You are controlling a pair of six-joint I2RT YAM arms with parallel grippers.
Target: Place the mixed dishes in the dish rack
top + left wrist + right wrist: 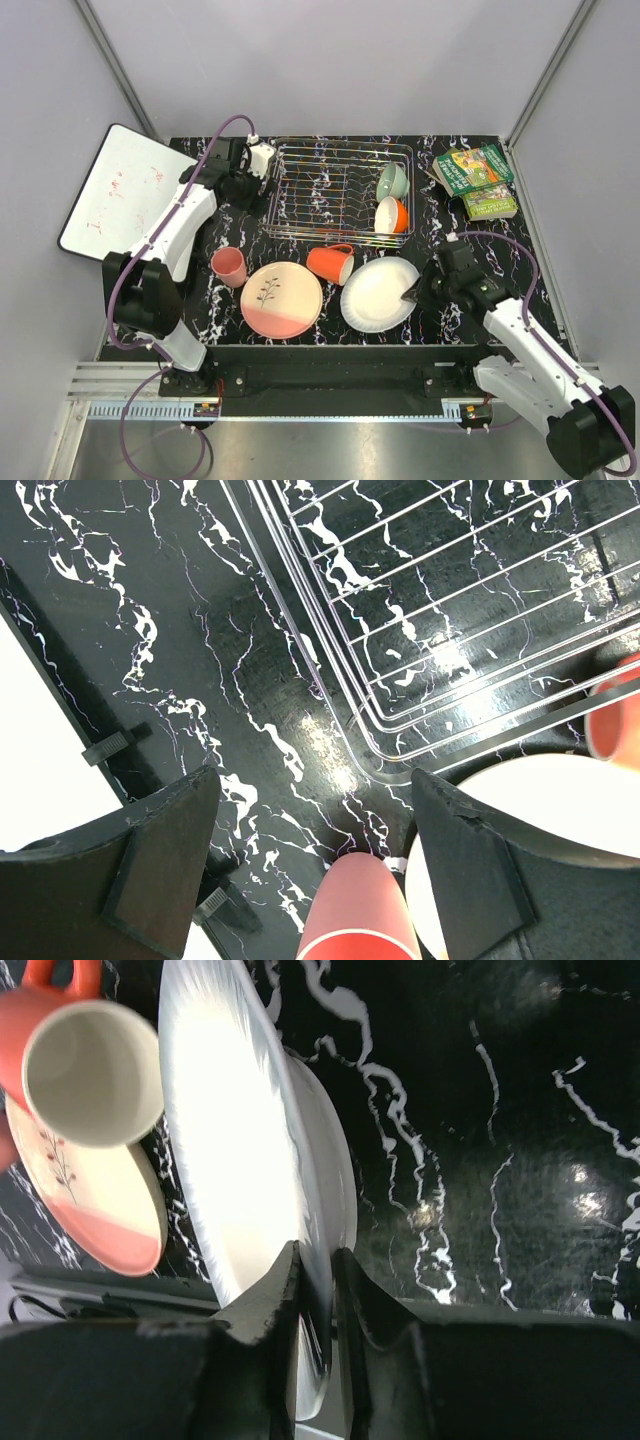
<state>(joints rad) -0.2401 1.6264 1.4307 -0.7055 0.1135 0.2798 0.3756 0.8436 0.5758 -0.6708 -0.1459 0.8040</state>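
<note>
The white plate (380,293) hung tilted above the black marbled surface (432,215) just in front of the dish rack (340,190), its right rim clamped between the fingers of the right pincer (316,1256). Beside it to the left sat the pink plate (281,299), with the orange mug (331,264) on its side between the two plates and the rack. The pink cup (229,266) stood further left. In the rack's right end, the pale green bowl (393,181) and the orange-and-white bowl (391,214) leaned on edge. The left pincer (312,790) hung spread wide and empty over the surface by the rack's left corner.
</note>
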